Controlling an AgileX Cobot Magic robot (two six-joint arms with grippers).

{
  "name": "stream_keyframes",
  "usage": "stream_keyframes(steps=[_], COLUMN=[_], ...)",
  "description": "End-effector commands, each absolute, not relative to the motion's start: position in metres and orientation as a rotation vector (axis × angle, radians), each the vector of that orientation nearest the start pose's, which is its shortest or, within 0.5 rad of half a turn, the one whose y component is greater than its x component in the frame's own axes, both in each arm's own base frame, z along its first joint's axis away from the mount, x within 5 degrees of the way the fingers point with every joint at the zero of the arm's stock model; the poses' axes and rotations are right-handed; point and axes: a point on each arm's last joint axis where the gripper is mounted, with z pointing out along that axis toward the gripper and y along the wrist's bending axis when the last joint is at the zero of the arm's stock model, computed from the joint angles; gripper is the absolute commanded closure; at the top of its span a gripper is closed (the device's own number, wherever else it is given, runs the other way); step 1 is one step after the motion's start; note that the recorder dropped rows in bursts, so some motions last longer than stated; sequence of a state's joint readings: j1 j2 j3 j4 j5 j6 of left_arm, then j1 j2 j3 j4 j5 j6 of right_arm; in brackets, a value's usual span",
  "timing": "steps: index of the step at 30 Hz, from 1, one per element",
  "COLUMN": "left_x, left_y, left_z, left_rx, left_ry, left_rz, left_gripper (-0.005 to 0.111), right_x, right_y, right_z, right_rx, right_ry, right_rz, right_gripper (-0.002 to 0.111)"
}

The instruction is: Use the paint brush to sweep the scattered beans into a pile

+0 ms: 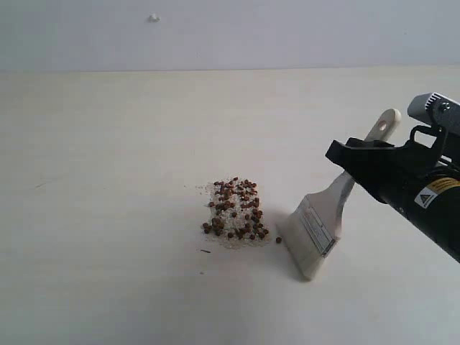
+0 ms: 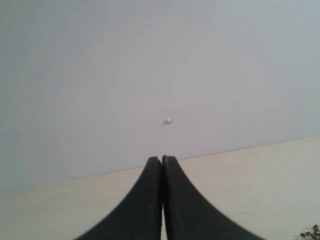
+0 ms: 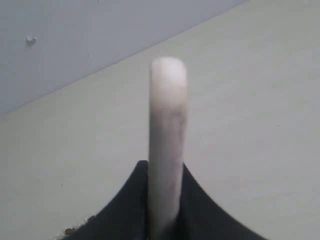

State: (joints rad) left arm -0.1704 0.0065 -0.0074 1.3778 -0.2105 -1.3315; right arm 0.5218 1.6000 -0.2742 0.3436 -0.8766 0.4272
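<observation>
Your left wrist view catches only a few beans [image 2: 311,232], clipped by the frame edge. In your right wrist view the brush [image 3: 168,135] is just a blurred, edge-on handle. Its ferrule and bristles are hidden from that camera, and the beans there are a soft smear cut off at the edge. In the exterior view the right arm [image 1: 424,194] runs out of frame. The speck [image 1: 154,17] on the wall [image 1: 287,32] is too small to identify.

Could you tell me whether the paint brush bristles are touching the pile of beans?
No, the bristles of the paint brush stand right of the pile, with a bean in the narrow gap between them.
</observation>
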Motion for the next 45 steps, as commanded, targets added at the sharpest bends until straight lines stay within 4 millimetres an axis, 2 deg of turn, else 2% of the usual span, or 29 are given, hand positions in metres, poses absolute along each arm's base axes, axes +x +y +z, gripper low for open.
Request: stream_keyframes(steps=[1, 13, 28, 33, 38, 40, 44, 45], left_x=[0.050, 0.050, 0.049, 0.049, 0.049, 0.049, 0.049, 0.049], left_y=[-0.027, -0.027, -0.027, -0.027, -0.027, -0.027, -0.028, -0.028], left_z=[0.220, 0.220, 0.220, 0.220, 0.220, 0.220, 0.220, 0.220], left_rx=[0.320, 0.320, 0.323, 0.323, 0.323, 0.323, 0.326, 0.326], left_ry=[1.406, 1.406, 1.405, 1.405, 1.405, 1.405, 1.403, 1.403], left_rz=[-0.247, -0.247, -0.250, -0.250, -0.250, -0.250, -0.253, -0.253], left_gripper=[0.107, 0.107, 0.107, 0.107, 0.107, 0.107, 0.107, 0.107], right_x=[0.212, 0.215, 0.220, 0.221, 0.220, 0.225, 0.246, 0.258], right_y=[0.094, 0.095, 0.094, 0.094, 0.098, 0.098, 0.106, 0.115], right_z=[0.139, 0.127, 0.131, 0.145, 0.172, 0.183, 0.198, 0.206], right_rx=[0.327, 0.403, 0.437, 0.432, 0.342, 0.312, 0.114, -0.057], right_ry=[1.934, 1.927, 1.884, 1.800, 1.635, 1.585, 1.613, 1.636], right_rz=[0.538, 0.564, 0.550, 0.590, 0.679, 0.666, 0.653, 0.668], right_gripper=[0.108, 0.108, 0.108, 0.108, 0.108, 0.108, 0.108, 0.108])
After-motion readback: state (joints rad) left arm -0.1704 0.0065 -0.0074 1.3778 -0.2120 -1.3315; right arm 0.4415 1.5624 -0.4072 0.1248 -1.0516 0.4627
